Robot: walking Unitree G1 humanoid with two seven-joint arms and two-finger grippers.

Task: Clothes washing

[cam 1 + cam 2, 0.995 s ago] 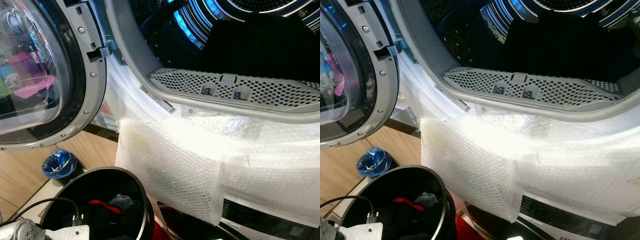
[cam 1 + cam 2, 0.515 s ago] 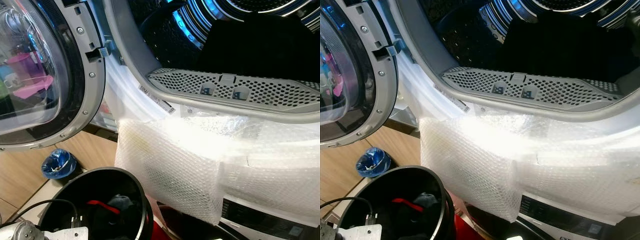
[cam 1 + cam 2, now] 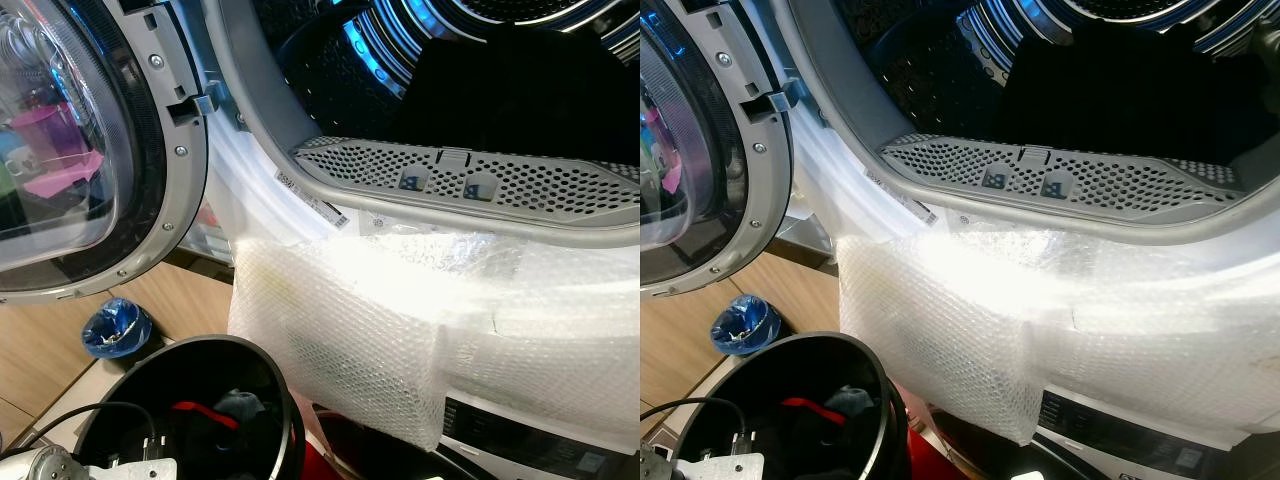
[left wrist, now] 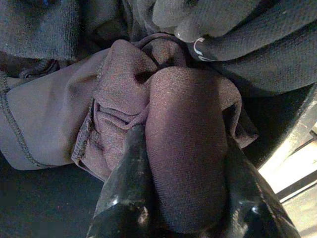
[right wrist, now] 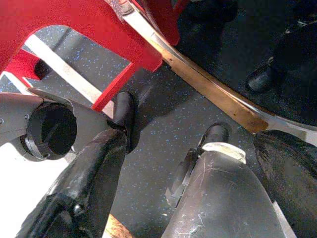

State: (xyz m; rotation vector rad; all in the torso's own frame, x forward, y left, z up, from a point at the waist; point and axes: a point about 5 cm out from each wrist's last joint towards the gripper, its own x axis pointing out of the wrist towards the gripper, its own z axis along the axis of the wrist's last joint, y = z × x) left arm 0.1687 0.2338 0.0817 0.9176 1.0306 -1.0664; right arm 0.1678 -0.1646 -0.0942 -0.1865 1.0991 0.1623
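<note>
The washer's drum (image 3: 500,90) stands open and dark, its round glass door (image 3: 90,150) swung out to the left. Below it sits a black bucket (image 3: 287,400) with dark clothes (image 3: 228,408) and a red strip inside. My left arm (image 3: 55,466) reaches into the bucket from the lower left. In the left wrist view my left gripper (image 4: 183,144) is shut on a fold of mauve garment (image 4: 183,163), with grey clothes (image 4: 257,44) lying around it. My right gripper (image 5: 171,116) hangs open over the dark speckled floor (image 5: 163,134), holding nothing.
Bubble wrap (image 3: 350,320) hangs over the washer's front below the perforated grey sill (image 3: 470,182). A blue bag (image 3: 115,328) lies on the wooden floor to the left of the bucket. Red stool legs (image 5: 99,34) stand near the right gripper.
The head camera has shifted slightly to the right. My left arm's wrist has sunk a little lower at the bottom edge of the view.
</note>
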